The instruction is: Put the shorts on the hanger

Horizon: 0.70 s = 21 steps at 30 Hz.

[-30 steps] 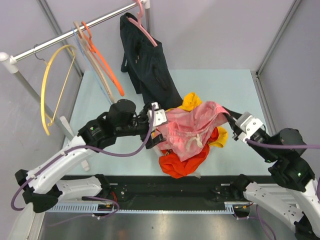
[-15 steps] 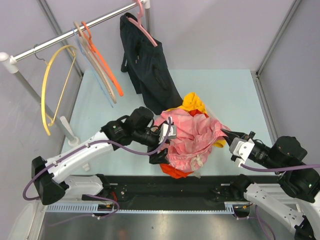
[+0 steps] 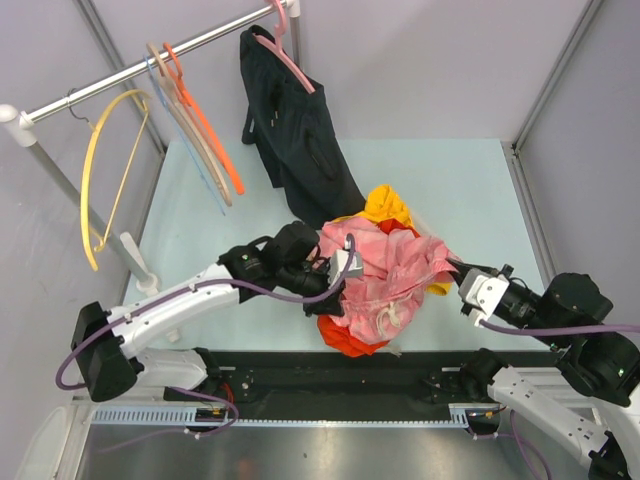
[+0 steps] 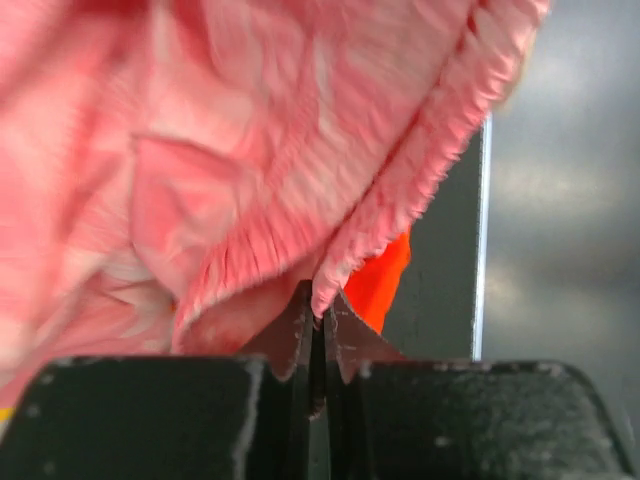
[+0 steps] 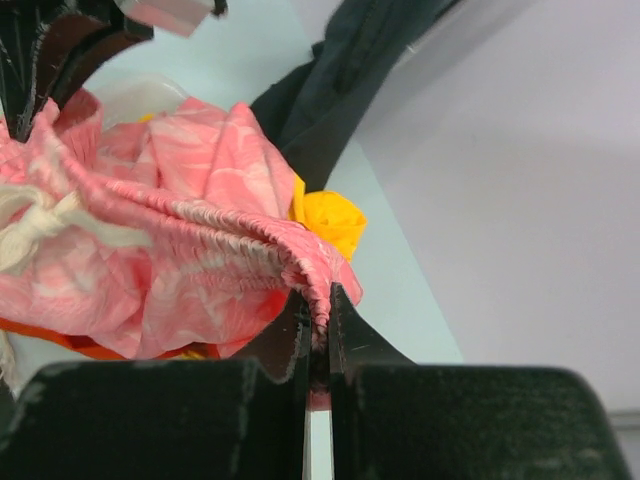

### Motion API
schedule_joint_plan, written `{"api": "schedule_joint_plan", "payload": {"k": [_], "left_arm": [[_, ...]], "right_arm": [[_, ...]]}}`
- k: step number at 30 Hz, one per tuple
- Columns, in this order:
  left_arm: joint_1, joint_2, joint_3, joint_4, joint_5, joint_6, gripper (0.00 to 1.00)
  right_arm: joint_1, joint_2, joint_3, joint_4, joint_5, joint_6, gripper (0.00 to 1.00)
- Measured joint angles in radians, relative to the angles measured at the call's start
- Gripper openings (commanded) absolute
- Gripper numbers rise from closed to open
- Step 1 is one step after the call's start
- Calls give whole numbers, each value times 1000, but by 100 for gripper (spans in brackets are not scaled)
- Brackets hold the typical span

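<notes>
- The pink shorts of light, pale-mottled fabric [image 3: 385,272] are bunched around the middle of the pale blue-green table [image 3: 460,180], closer to its near edge, pulled slightly taut between the two grippers.
- The left gripper [image 3: 343,287] meets the shorts on their left side. In its wrist view [image 4: 318,318] the jaws stand almost together with a ruffled pink edge pinched between them. That view is blurred, so how much cloth is caught is unclear.
- The right gripper [image 3: 452,272] holds the right side. Its wrist view [image 5: 318,325] shows the jaws pressed together on the gathered waistband.
- A white drawstring [image 3: 392,318] dangles from the shorts towards the near edge.
- An orange-red garment [image 3: 352,335] pokes out from under the shorts on the near side.
- A yellow garment [image 3: 385,203] touches them on the far side.
- The thin bright yellow plastic hanger [image 3: 86,180] hangs by its hook from a metal rail [image 3: 120,76] above the table's far-left corner, well apart from the shorts.
- The same rail carries an orange hanger [image 3: 205,125] and a pink hanger [image 3: 292,68] bearing a black garment [image 3: 300,150], whose lower end reaches down near the yellow garment.
</notes>
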Motion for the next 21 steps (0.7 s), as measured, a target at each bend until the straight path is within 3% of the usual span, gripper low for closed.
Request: {"api": "schedule_joint_plan", "payload": {"k": [7, 14, 21], "left_arm": [[78, -11, 281, -120, -111, 34, 0], [93, -54, 647, -132, -349, 111, 0], [93, -89, 828, -41, -482, 211, 0]], "right_arm": [[-11, 21, 0, 144, 169, 97, 0], [-11, 153, 30, 493, 344, 116, 0], [-11, 302, 174, 711, 246, 90, 0]]}}
